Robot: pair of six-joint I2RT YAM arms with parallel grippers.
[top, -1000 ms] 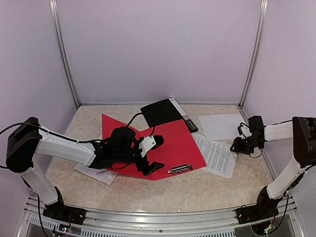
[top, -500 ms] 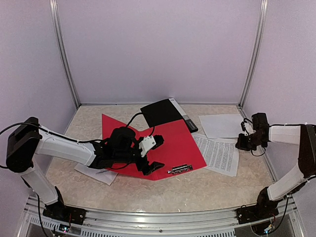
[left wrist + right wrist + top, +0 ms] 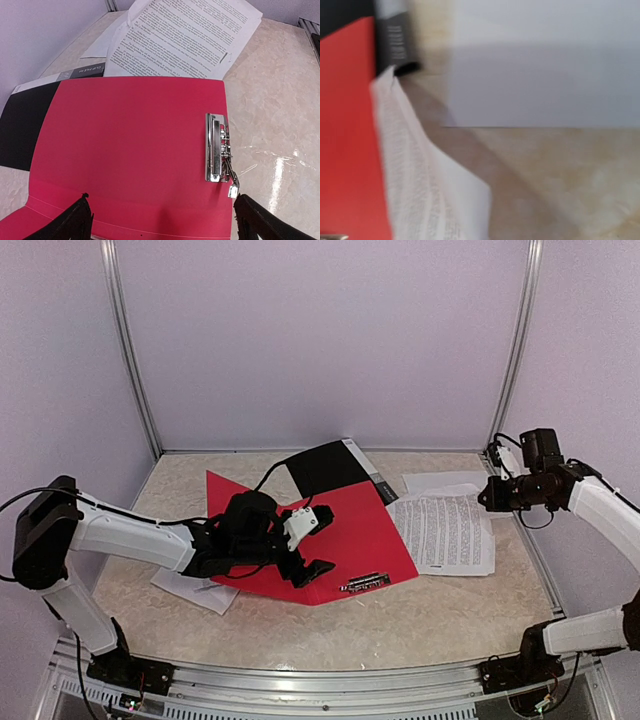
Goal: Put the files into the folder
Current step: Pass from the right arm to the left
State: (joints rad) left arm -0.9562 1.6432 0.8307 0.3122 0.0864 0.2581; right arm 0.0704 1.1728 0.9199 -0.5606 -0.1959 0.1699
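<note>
- Right tool is pressed together at the right-hand edge of the printed sheet, raised off the surface. It seems to pinch that edge, though the right wrist view is too blurred to be sure.
- That printed sheet sits just right of the red folder, its left edge close to the folder's right edge and its right side lifted and curling.
- A blank sheet lies flat behind it, partly covered.
- Left tool hovers over the near left part of the red folder, fingers spread wide.
- The red folder lies open and flat, with its metal clip along the near right edge.
- A black folder lies against the red folder's far edge.
- Another white sheet pokes out under the left arm.
- Bare surface runs along the near side, in front of the folder.
</note>
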